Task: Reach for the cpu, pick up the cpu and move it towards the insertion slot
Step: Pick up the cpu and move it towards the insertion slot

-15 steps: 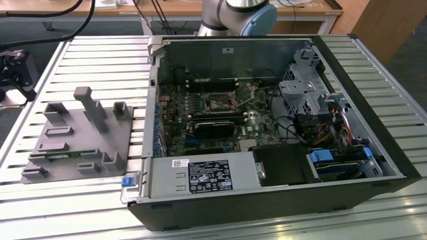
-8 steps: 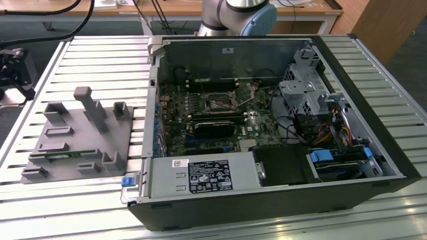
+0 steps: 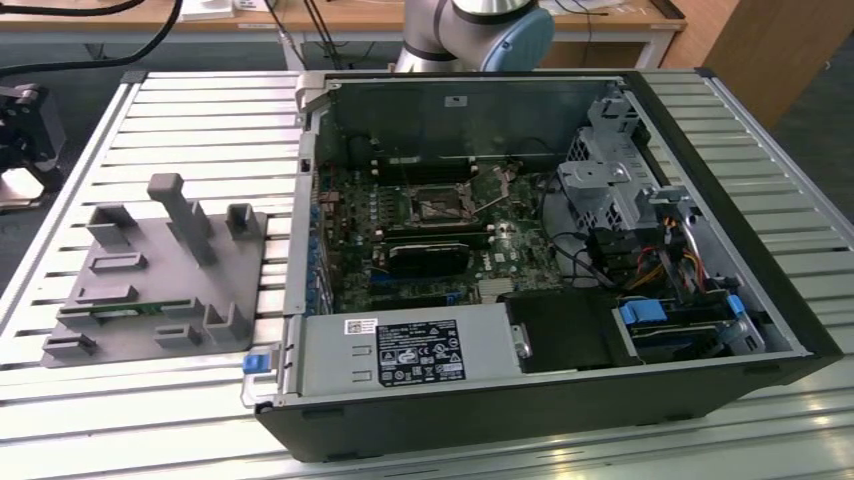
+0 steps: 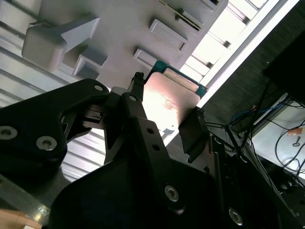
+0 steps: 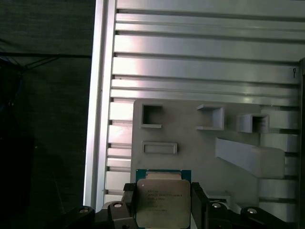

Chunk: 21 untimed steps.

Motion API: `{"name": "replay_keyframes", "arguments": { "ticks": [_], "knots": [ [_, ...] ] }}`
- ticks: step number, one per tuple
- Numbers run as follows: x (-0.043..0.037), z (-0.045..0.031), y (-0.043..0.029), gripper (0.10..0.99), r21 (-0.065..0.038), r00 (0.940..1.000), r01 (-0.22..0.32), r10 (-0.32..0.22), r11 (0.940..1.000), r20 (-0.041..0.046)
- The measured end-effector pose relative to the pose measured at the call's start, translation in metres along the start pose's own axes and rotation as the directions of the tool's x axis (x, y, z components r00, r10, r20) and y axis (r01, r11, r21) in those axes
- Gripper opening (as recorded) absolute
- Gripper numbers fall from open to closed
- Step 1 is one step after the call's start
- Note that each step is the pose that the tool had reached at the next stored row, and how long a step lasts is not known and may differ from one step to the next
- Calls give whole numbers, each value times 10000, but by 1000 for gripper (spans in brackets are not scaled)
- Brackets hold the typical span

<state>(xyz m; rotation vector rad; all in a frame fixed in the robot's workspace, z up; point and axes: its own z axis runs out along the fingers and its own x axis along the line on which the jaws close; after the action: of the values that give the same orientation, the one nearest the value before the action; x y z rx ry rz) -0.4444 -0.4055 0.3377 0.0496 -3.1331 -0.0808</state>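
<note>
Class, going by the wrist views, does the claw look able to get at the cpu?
Likely yes: in both wrist views the cpu sits between the fingers of the claw, which seem to press its two sides; nothing is in the way.

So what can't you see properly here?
- cpu: first wrist view, picture edge cuts off part.
- Gap under the cpu: both wrist views, its own top hides it.
- fixture: second wrist view, gripper covers part.
- slot: exterior view, too small to see inside.
</note>
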Motion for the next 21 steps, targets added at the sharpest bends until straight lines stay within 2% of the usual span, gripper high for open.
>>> {"name": "replay_keyframes", "arguments": {
  "ticks": [21],
  "knots": [
    [1, -132, 7, 545, -1, 10000, 0, 0, 10000, 2]
  ]
}}
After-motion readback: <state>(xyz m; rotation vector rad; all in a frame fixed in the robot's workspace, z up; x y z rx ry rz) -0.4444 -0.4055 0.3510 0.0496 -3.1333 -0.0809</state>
